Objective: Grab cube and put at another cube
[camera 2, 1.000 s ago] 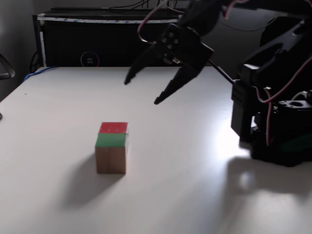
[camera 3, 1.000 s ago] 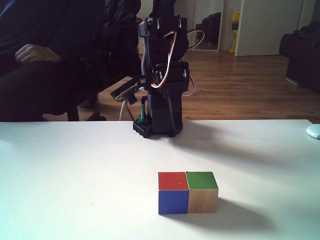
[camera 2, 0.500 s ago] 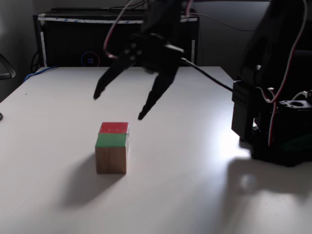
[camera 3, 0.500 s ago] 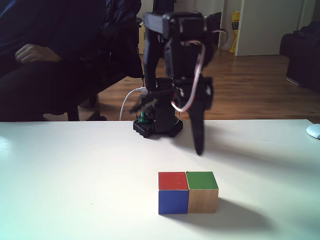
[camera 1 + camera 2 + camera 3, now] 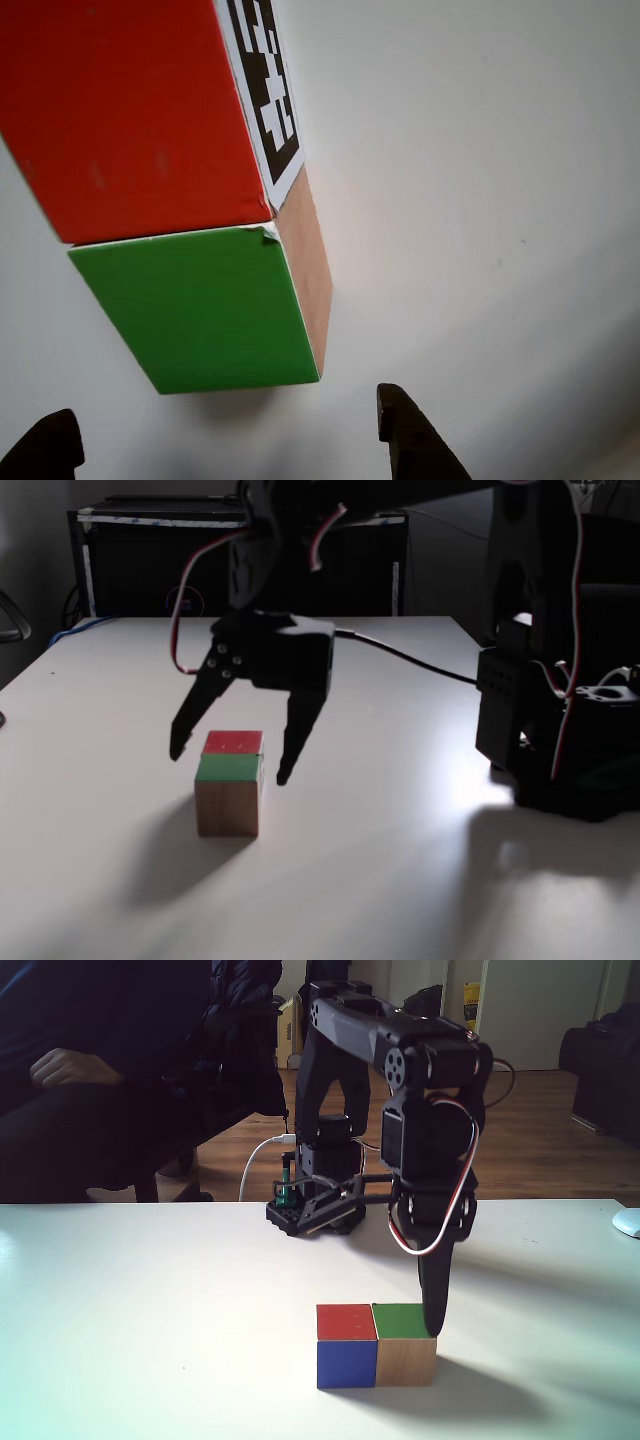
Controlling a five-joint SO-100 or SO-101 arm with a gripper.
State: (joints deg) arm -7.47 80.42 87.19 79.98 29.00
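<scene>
The cube (image 5: 228,802), green on top with plain wood sides, stands on the white table against another cube (image 5: 233,742) with a red top. In the other view the green face (image 5: 190,310) lies below the red face (image 5: 120,110), whose side carries a black-and-white marker. In a fixed view the green cube (image 5: 405,1360) is on the right and the red-topped one (image 5: 346,1322) shows a blue front. My gripper (image 5: 230,765) is open just above the green cube, one finger on each side, not touching it. It hangs over the cube's right end (image 5: 432,1320), and its dark fingertips (image 5: 410,445) show at the bottom edge.
The arm's base (image 5: 560,730) stands at the table's right side, with a black cable running from it. A black cabinet (image 5: 240,560) lies behind the table. A person's hand (image 5: 65,1065) rests beyond the far edge. A white object (image 5: 628,1222) sits at the right edge.
The open gripper has swung from high above the table's back down and forward to the cubes, and now straddles the green cube. The cubes have not moved.
</scene>
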